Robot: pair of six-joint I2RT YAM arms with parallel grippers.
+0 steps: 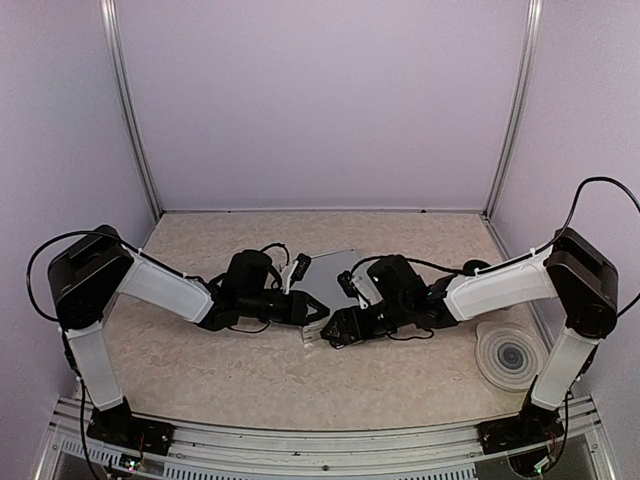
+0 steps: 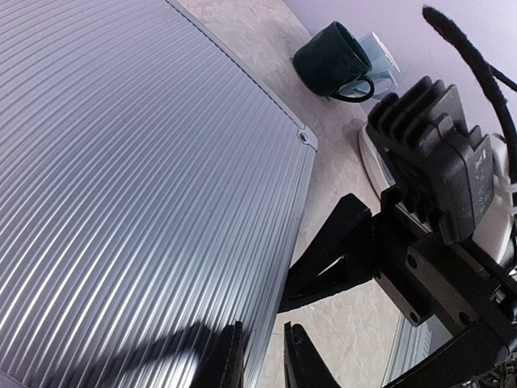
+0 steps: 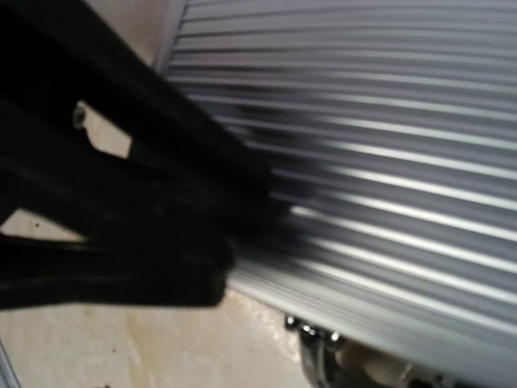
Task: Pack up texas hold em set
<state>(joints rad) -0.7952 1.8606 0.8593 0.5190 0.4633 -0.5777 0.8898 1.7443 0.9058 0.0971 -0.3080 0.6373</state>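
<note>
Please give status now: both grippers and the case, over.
Left gripper narrow at case edge, grip unclear. Right gripper wide open beside it. Case lid down. Mugs stand apart, nothing blocking.

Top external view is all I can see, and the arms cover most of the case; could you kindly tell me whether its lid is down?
Observer: Yes; the left wrist view shows the ribbed silver case lying shut.
Operator: Thank you. Is there a latch?
Observer: The right wrist view shows one chrome latch at the case's edge, too blurred to tell whether it is fastened.
Operator: Anything else nearby?
Observer: A dark mug with a pale-blue mug behind it, beyond the case's corner.
</note>
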